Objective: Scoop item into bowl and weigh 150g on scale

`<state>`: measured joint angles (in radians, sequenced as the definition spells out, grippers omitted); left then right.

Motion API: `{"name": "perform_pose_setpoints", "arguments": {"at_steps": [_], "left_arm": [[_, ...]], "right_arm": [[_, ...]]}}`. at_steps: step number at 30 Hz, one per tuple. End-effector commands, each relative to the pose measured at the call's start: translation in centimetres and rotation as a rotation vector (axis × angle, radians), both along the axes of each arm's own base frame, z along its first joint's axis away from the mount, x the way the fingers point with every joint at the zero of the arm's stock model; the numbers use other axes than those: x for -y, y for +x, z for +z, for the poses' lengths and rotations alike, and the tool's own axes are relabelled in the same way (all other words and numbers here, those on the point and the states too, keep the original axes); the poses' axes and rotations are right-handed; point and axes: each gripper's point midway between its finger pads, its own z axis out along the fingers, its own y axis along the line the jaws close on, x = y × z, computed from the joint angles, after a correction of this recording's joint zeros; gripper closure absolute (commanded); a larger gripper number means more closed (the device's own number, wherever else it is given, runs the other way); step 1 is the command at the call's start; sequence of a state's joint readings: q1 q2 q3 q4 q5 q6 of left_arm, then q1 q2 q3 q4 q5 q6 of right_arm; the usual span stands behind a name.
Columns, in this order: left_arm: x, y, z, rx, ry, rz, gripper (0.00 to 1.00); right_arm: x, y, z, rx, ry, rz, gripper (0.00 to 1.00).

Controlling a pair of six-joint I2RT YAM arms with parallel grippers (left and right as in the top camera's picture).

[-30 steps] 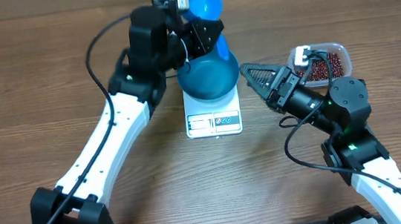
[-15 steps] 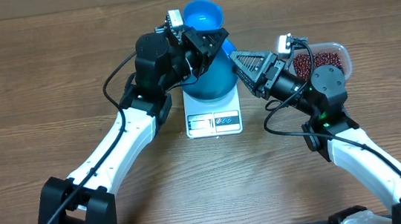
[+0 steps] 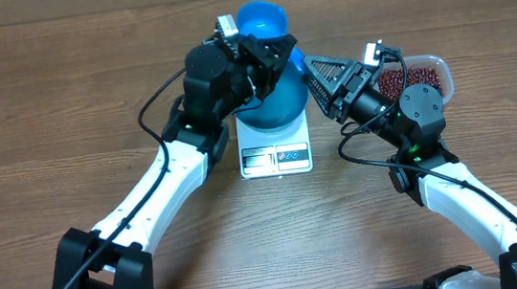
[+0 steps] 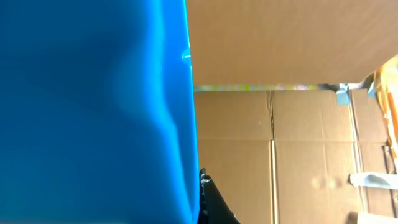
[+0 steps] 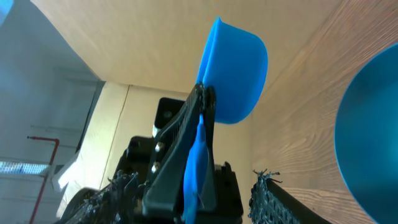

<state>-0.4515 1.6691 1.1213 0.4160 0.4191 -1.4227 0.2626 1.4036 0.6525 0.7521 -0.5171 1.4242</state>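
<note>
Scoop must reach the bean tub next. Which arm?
Right, likely. The tub sits by that arm; right tool has open jaws flanking the scoop handle; left tool grips it above the bowl.

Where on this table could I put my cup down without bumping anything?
Bare wood outside the left arm, outside the right arm, and in front of the scale between them. Crowded around bowl, scoop and bean tub.

Blue bowl (image 3: 280, 110) atop white scale (image 3: 276, 158); red-brown beans (image 3: 404, 79) heaped apart, rightward.
</note>
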Motion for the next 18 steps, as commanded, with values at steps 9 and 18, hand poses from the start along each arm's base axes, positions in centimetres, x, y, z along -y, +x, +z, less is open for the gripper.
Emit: {"name": "perform_pose_setpoints", "arguments": {"at_steps": [9, 18], "left_arm": [[0.2, -0.1, 0.5, 0.099, 0.069, 0.006, 0.96], [0.5, -0.2, 0.5, 0.113, 0.083, 0.009, 0.96]], "right_arm": [[0.0, 1.1, -0.9, -0.064, 0.038, -0.029, 0.51], [-0.2, 1.3, 0.3, -0.011, 0.087, -0.016, 0.52]]}}
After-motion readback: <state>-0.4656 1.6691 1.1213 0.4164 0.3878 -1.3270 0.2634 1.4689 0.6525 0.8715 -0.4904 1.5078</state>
